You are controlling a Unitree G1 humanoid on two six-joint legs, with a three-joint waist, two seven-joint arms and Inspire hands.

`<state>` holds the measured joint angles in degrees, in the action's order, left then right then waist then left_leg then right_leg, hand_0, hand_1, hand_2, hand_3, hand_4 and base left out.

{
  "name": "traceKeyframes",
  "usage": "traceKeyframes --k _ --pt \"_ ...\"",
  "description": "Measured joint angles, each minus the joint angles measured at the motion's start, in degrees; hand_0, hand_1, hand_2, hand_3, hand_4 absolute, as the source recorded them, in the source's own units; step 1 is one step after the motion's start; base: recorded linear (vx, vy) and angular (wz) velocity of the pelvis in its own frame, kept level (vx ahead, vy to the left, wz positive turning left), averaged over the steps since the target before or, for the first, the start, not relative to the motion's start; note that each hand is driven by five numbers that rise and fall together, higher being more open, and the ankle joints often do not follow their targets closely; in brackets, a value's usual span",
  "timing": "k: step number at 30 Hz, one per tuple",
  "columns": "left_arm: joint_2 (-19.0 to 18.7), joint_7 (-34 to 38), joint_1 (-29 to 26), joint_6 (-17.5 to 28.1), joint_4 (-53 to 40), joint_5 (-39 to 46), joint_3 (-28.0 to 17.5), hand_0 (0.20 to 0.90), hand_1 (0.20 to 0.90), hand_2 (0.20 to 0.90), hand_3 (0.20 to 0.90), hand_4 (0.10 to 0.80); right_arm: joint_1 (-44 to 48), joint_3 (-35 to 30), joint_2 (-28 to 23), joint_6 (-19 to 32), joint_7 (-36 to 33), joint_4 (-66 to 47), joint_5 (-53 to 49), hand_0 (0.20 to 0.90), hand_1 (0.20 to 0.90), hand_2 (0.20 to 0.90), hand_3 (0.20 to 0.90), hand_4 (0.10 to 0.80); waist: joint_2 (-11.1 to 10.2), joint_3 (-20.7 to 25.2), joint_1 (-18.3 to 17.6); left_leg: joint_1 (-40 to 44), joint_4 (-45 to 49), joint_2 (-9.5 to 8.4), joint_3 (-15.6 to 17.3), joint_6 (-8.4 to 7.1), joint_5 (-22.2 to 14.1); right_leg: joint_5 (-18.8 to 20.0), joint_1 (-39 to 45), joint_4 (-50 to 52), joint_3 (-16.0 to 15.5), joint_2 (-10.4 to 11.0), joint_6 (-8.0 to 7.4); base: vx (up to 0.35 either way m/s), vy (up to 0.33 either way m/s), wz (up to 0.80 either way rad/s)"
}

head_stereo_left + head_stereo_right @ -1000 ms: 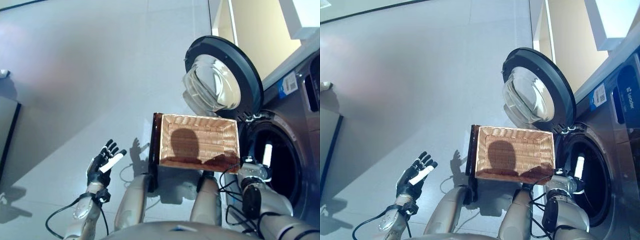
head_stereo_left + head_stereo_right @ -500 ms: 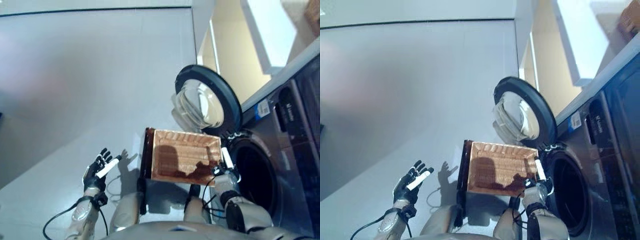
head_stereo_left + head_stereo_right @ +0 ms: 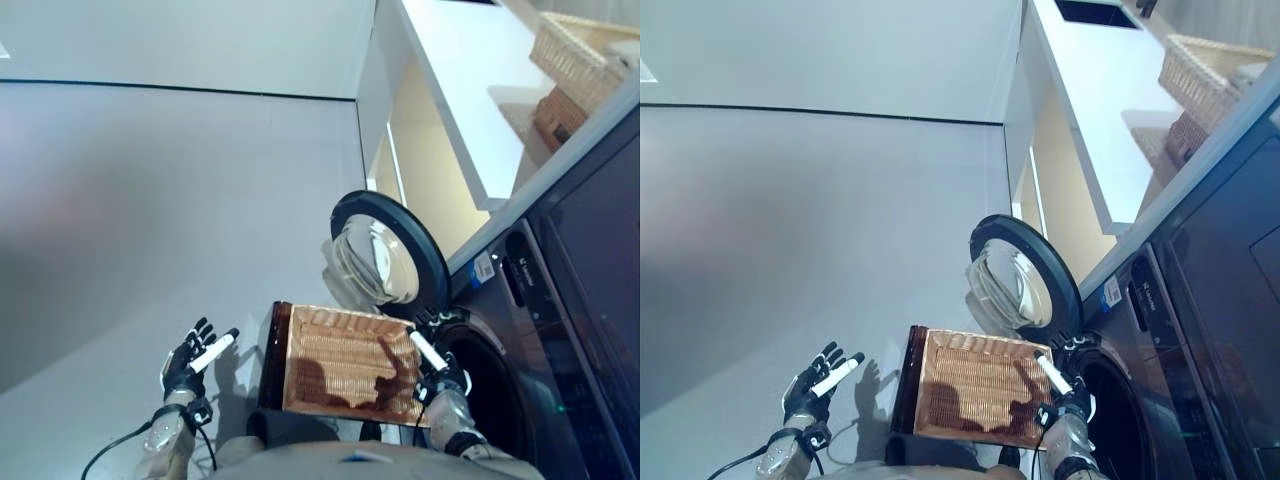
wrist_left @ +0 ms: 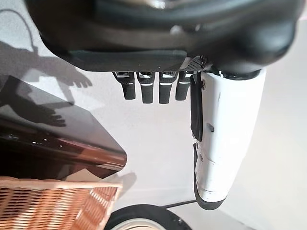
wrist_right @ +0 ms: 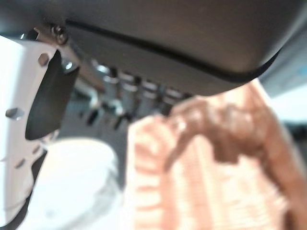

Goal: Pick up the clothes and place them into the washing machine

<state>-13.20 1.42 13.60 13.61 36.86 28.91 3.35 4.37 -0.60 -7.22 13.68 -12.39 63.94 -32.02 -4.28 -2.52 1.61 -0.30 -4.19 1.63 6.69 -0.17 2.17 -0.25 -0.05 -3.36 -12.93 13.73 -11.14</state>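
Note:
The shallow wicker basket (image 3: 340, 362) sits on the low dark brown box (image 3: 271, 350) beside the washing machine (image 3: 565, 300). I see no clothes in the basket. The machine's round door (image 3: 385, 250) stands open and the drum mouth (image 3: 492, 388) is dark. My right hand (image 3: 438, 378) is open at the basket's right rim, next to the drum mouth, white-covered thumb up. Its wrist view shows the hand (image 5: 168, 38) above the wicker (image 5: 201, 177). My left hand (image 3: 188, 357) is open and empty over the floor, left of the box; it also shows in its wrist view (image 4: 158, 28).
A white counter (image 3: 470, 90) runs along the wall above the machine. Wicker baskets (image 3: 580, 55) stand on top at the far right. Grey floor (image 3: 150, 200) stretches to the left.
The camera has tilted up, so the whole picture shifted. My right hand has moved from the drum mouth to the basket's right rim. The left hand has stayed open.

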Motion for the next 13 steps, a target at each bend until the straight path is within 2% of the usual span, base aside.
traceKeyframes --k 4,8,13 --pt "0.29 0.0 0.16 0.0 0.98 -1.45 -0.02 0.9 0.9 0.9 0.9 0.8 -2.12 2.46 -0.76 -1.33 -0.69 -1.48 8.05 0.9 0.9 0.9 0.9 0.8 0.31 0.1 -0.85 1.43 -0.34 0.45 0.2 -0.08 0.04 0.04 1.59 -0.56 -0.07 -0.2 -0.07 0.014 -0.006 -0.02" --pt "0.63 0.15 0.29 0.0 1.11 -3.13 -0.9 0.9 0.9 0.9 0.9 0.8 -7.11 5.01 -2.39 -2.29 -1.36 -11.43 18.29 0.9 0.9 0.9 0.9 0.8 0.83 -0.09 -1.34 2.27 -0.35 0.69 1.04 -0.22 -0.04 0.29 1.7 -0.72 1.15 -0.67 0.07 0.018 0.0 -0.14" --pt "1.83 1.12 0.45 0.06 1.1 -3.54 -0.92 0.9 0.9 0.9 0.9 0.8 -9.21 4.56 -2.52 -1.91 -1.22 -13.97 18.14 0.9 0.9 0.9 0.9 0.8 1.17 -0.14 -2.39 3.42 -0.36 1.08 1.11 -0.36 -0.1 0.42 2.7 -0.86 1.47 -0.84 0.11 0.008 -0.002 -0.03"
